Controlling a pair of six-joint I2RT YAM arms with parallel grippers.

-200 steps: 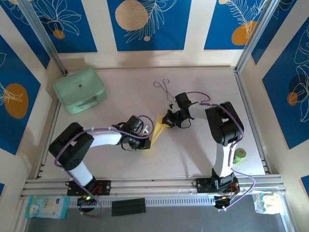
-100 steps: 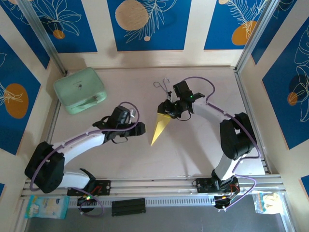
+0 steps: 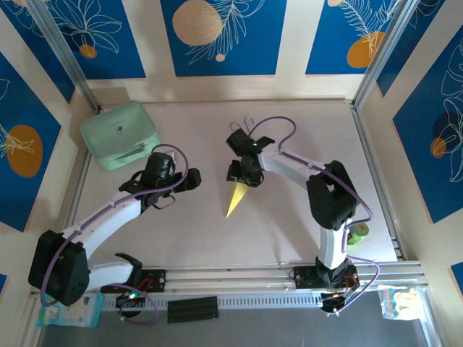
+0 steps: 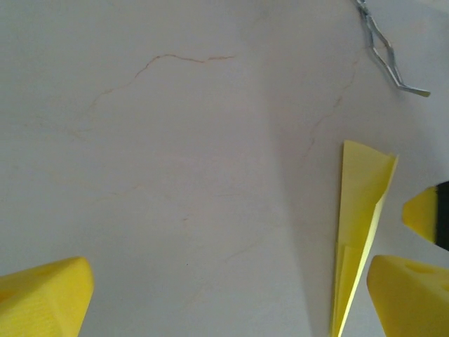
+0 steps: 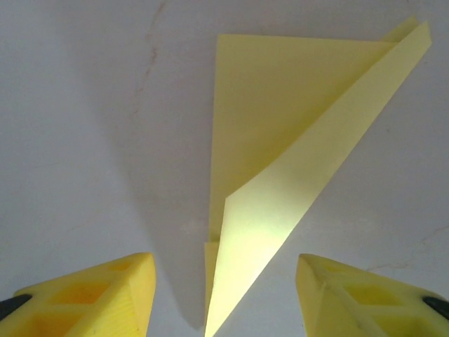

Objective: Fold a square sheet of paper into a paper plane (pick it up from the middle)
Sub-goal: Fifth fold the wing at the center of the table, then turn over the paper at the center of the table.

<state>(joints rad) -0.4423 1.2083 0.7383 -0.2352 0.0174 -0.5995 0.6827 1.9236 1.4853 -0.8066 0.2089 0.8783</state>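
Note:
The square sheet of paper is folded into a narrow yellow paper plane point(image 3: 236, 197) that lies flat on the table, its sharp point toward the near edge. My right gripper point(image 3: 242, 176) hovers over its wide far end. In the right wrist view the plane point(image 5: 280, 175) runs between the yellow fingers point(image 5: 98, 295), and the gripper point(image 5: 224, 298) is open and not touching it. My left gripper point(image 3: 191, 180) stands wide open to the left of the plane, apart from it. In the left wrist view the plane point(image 4: 361, 210) lies just inside the right finger point(image 4: 410, 295), with bare table at the gripper's point(image 4: 228, 281) middle.
A mint-green case point(image 3: 119, 135) sits at the back left. Thin metal tongs point(image 3: 246, 130) lie just behind the right gripper, and their end point(image 4: 384, 53) is in the left wrist view. A green roll point(image 3: 357, 233) sits by the right arm's base.
Both grippers have opened and let go of the plane. The left arm has drawn back to the left. The right gripper has risen over the plane's wide end.

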